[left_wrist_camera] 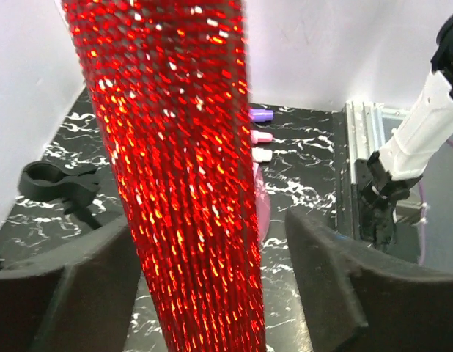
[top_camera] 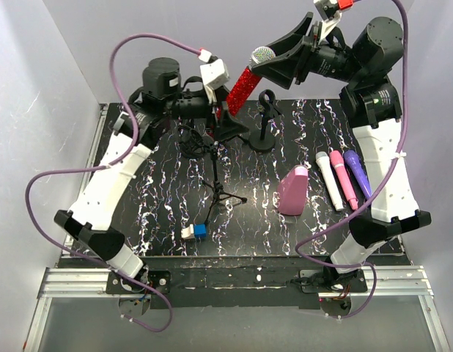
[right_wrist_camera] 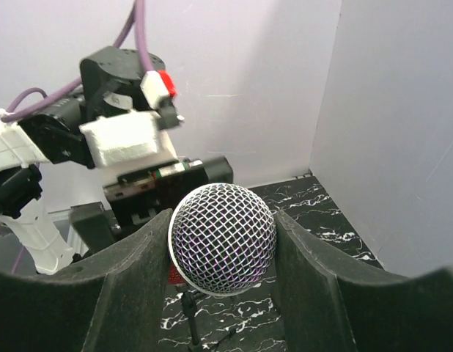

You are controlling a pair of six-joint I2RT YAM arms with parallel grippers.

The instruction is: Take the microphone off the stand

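Two of my grippers meet at the red glitter microphone (top_camera: 243,86), which hangs tilted above the back of the table (top_camera: 160,198), mesh head up and to the right. My right gripper (top_camera: 266,57) is closed on that head, and the wrist view shows the mesh pressed between both fingers (right_wrist_camera: 131,279). My left gripper (top_camera: 225,110) straddles the lower handle with its jaws spread. One finger (left_wrist_camera: 344,279) stands clearly apart from the glitter, the other lies just beside it. I cannot tell whether the handle's bottom end sits in the tripod stand (top_camera: 214,180) below. The round-base stand (top_camera: 264,121) just beside it has an empty clip.
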